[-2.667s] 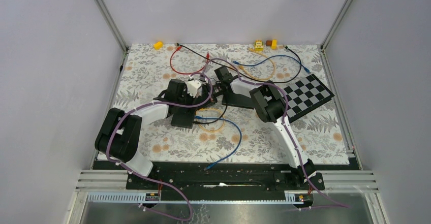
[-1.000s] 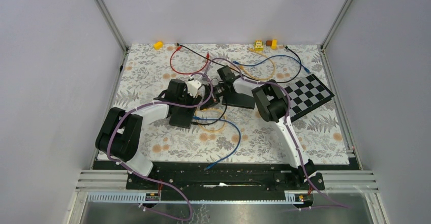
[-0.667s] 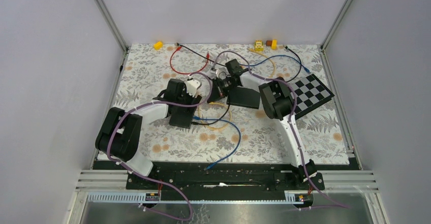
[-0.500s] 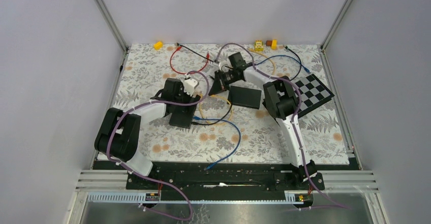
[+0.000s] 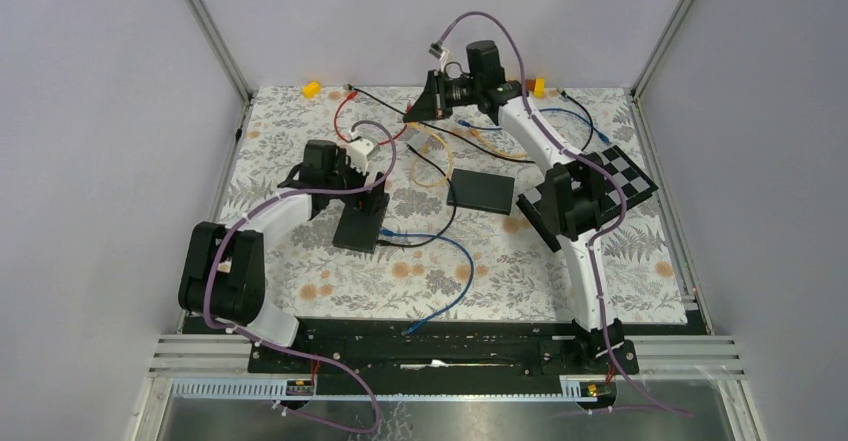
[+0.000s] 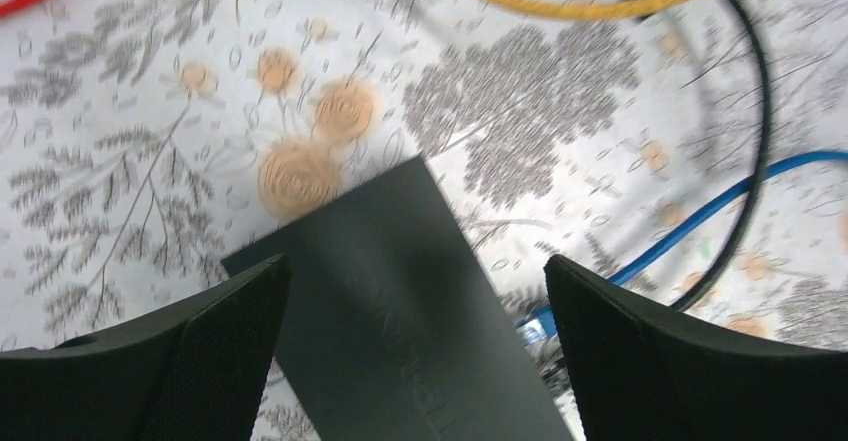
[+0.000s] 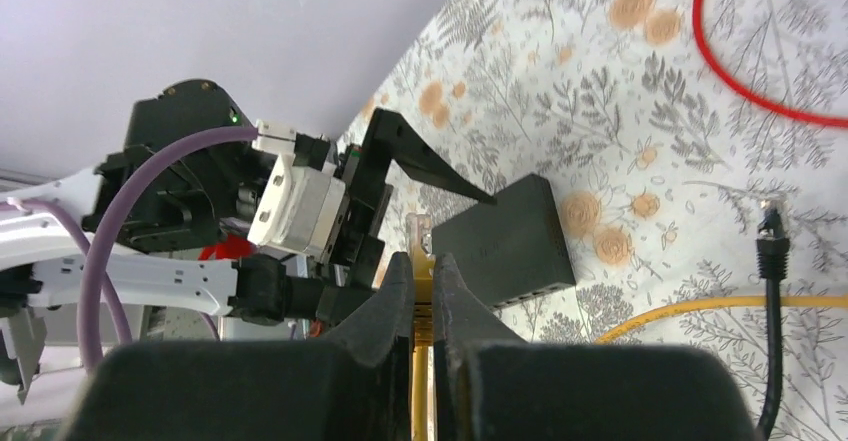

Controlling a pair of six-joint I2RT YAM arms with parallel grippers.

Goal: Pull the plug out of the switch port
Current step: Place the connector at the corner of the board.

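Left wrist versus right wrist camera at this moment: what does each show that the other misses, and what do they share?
Only the left wrist view shows the blue cable reaching the dark grey flat switch box. Only the right wrist view shows the right pincer shut on the clear plug of the yellow cable, a loose black cable plug lying on the mat, and the left arm's white camera block. Both show the switch box with the open left pincer over it, the floral-print mat, the yellow cable and a red cable.
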